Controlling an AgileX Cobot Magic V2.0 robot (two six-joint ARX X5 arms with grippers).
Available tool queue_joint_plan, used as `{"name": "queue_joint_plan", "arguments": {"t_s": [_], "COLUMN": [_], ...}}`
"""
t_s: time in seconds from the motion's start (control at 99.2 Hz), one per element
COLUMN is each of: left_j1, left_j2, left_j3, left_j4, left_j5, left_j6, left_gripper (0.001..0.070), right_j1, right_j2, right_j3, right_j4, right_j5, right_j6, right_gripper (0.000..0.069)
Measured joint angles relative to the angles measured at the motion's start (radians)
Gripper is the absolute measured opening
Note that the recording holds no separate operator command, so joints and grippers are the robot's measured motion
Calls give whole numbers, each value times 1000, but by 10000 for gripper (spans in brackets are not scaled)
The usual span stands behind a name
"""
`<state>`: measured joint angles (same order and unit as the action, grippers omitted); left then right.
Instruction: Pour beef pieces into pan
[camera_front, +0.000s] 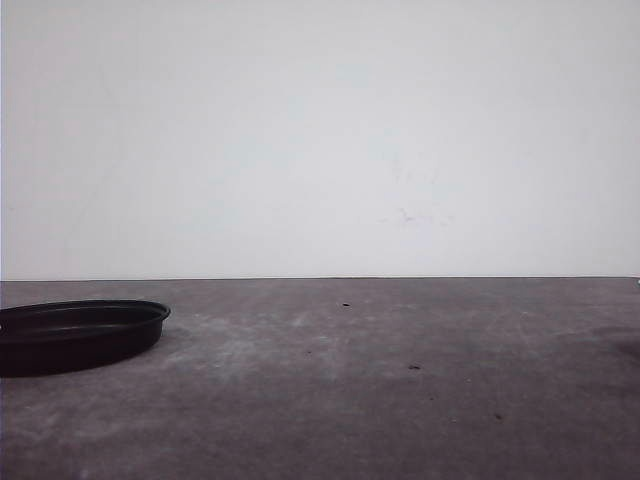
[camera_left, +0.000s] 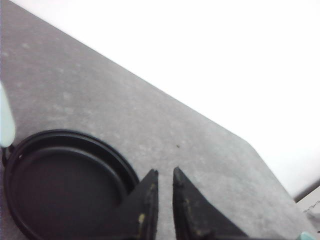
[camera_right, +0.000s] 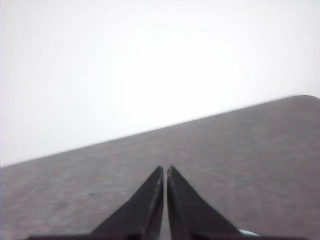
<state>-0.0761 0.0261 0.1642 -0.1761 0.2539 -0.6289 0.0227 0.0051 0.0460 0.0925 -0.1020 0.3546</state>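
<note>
The pan, black, shallow and round, sits on the grey table at the far left of the front view. In the left wrist view its inside is bare and dark, and its mint-green handle pokes in at the picture's edge. My left gripper hovers just beside the pan's rim, shut to a narrow slit with nothing in it. Over bare table, my right gripper is shut and holds nothing. The beef pieces are out of view.
The grey tabletop ends at a white wall behind. A pale object lies beyond the table corner in the left wrist view. A few dark specks dot the surface.
</note>
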Motion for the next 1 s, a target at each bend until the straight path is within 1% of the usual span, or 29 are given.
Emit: {"name": "queue_joint_plan", "arguments": {"t_s": [0.091, 0.141, 0.181, 0.292, 0.373, 0.444, 0.534, 0.595, 0.706, 0.837, 0.877, 0.897, 0.918, 0.948, 0.998], "left_j1": [0, 0, 0, 0, 0, 0, 0, 0, 0, 0, 0, 0, 0, 0, 0], "left_j2": [61, 110, 154, 286, 382, 467, 573, 628, 702, 729, 729, 728, 727, 727, 728], "left_j3": [106, 162, 202, 325, 432, 534, 672, 750, 856, 915, 917, 917, 917, 917, 917], "left_j4": [-137, -198, -224, -224, -214, -209, -207, -205, -202, -202, -204, -207, -211, -218, -230], "left_j5": [-50, -68, -71, -75, -88, -95, -94, -90, -60, -45, -45, -45, -45, -45, -45], "left_j6": [-2, 12, 31, 109, 163, 190, 203, 209, 215, 217, 217, 217, 217, 217, 217], "left_gripper": [25, 25, 25, 25, 25, 25, 25, 25, 25, 29, 47, 66, 95, 159, 307], "right_j1": [0, 0, 0, 0, 0, 0, 0, 0, 0, 0, 0, 0, 0, 0, 0], "right_j2": [2, 11, 25, 81, 131, 181, 256, 317, 450, 600, 635, 651, 666, 687, 715], "right_j3": [92, 167, 224, 359, 454, 551, 681, 767, 933, 1128, 1174, 1194, 1212, 1233, 1259], "right_j4": [-113, -204, -268, -397, -410, -407, -410, -442, -560, -725, -766, -783, -798, -818, -844], "right_j5": [-26, -26, -27, -28, -27, -24, -13, -13, -16, -29, -30, -30, -30, -30, -30], "right_j6": [16, 16, 10, -40, -89, -120, -141, -145, -149, -161, -172, -177, -181, -185, -191], "right_gripper": [10, 10, 10, 10, 10, 10, 10, 10, 10, 15, 55, 96, 153, 243, 393]}}
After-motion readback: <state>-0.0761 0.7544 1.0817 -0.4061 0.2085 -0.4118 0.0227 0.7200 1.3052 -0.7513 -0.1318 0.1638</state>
